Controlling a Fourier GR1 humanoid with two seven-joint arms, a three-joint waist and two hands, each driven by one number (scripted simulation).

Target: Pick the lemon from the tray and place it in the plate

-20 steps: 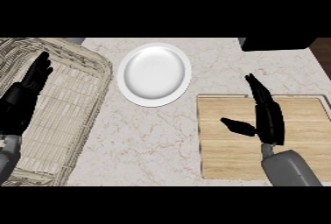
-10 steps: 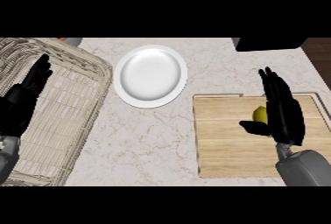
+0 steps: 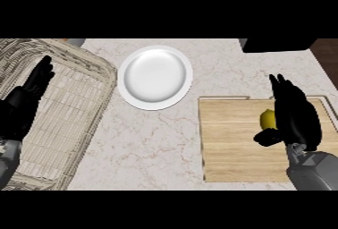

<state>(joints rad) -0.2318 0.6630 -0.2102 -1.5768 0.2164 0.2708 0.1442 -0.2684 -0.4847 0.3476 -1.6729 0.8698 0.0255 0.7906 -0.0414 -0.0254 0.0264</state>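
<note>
My right hand [image 3: 295, 117] is spread wide over the lemon [image 3: 267, 118], not gripping; closing off-centre could roll it away from the plate [image 3: 156, 77].

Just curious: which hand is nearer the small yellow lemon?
Right. The right hand is right beside the small yellow lemon on the wooden tray; the left hand hangs far away over the wicker basket.

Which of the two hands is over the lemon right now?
The right hand, open above the wooden tray, with the lemon at its palm. The left hand rests open over the wicker basket.
</note>
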